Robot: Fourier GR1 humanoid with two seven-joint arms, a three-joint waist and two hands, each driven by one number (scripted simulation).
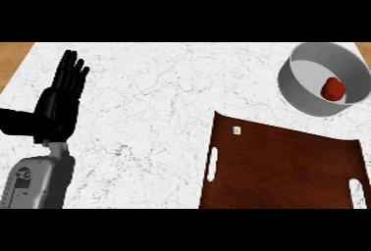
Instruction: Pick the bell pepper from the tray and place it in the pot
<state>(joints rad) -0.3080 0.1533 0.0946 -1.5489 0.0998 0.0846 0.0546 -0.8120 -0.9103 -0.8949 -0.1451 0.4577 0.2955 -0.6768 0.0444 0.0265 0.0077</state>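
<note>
- The bell pepper (332,88) is a small, deep red, rounded lump with a glossy look and a darker underside.
- It lies inside the pot (304,95), on the pale floor of the vessel, toward the side nearest the right edge of the view.
- The pot is a grey, round, straight-walled vessel standing at the far right of the white marbled desk (159,98), just beyond the far corner of the tray.
- The tray (282,171) is dark reddish-brown wood with a white slot handle at each side; a tiny pale mark sits near its far left corner.
- The left hand (59,103) shows at the left of the view, black, upright, with fingers straight and close together pointing away and the thumb stuck out to the left; it holds nothing.
- Its grey forearm (36,181) rises from the lower left edge.
- The right hand does not show.
</note>
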